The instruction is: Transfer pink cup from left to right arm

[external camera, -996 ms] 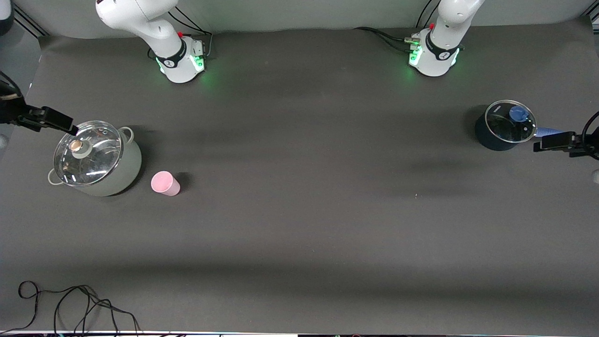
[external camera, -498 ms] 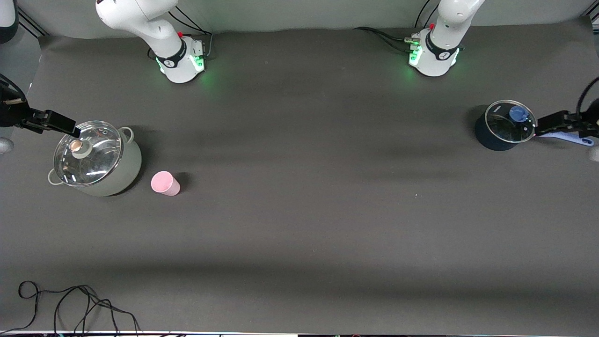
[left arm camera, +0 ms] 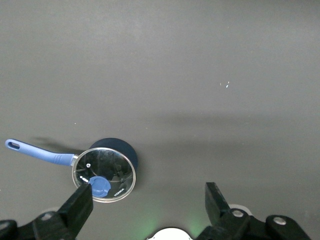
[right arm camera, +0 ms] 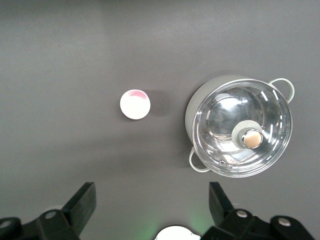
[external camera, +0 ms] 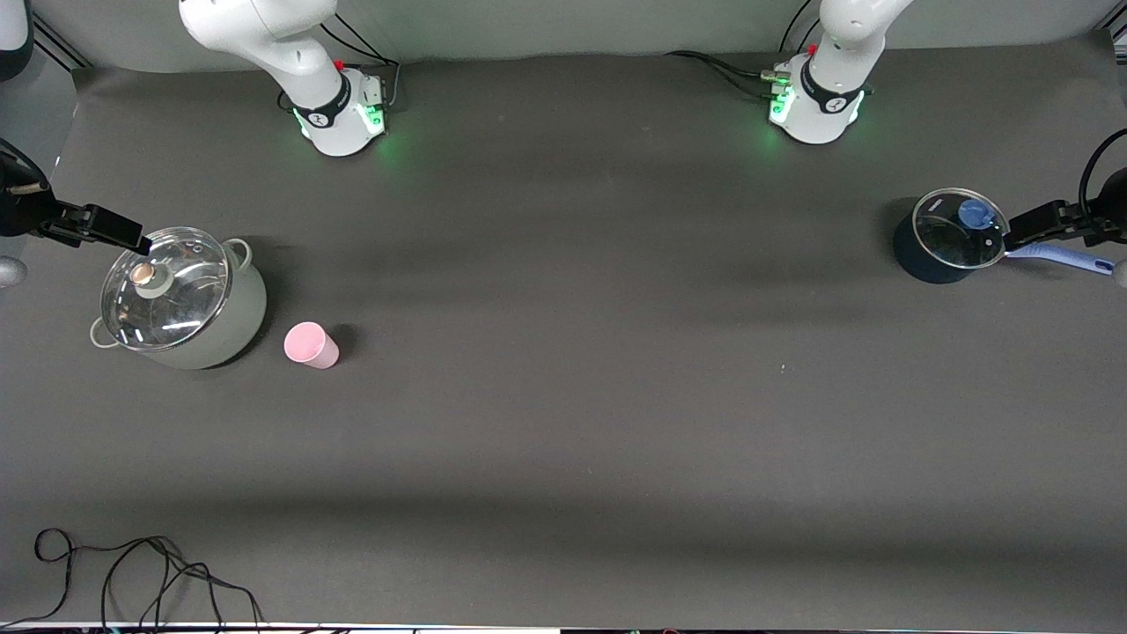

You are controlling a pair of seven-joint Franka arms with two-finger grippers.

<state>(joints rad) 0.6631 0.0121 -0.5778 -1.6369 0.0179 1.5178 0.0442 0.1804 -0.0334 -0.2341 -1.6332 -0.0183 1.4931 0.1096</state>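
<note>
The pink cup (external camera: 310,344) stands on the dark table beside the grey pot, toward the right arm's end; it also shows in the right wrist view (right arm camera: 135,104). My right gripper (external camera: 119,234) is open and empty, up in the air over the grey pot's edge; in its wrist view (right arm camera: 152,190) both fingers stand wide apart. My left gripper (external camera: 1030,227) is open and empty over the blue saucepan's handle at the left arm's end, with its fingers spread in its wrist view (left arm camera: 148,192). Neither gripper touches the cup.
A grey pot (external camera: 231,313) with a glass lid stands next to the cup and shows in the right wrist view (right arm camera: 192,112). A dark blue saucepan (external camera: 916,255) with glass lid and blue handle (left arm camera: 40,152) stands at the left arm's end. A black cable (external camera: 132,572) lies near the front edge.
My left gripper has shifted from the near side of the saucepan handle to over the handle, by the lid. My right gripper has barely moved. The cup has stayed put.
</note>
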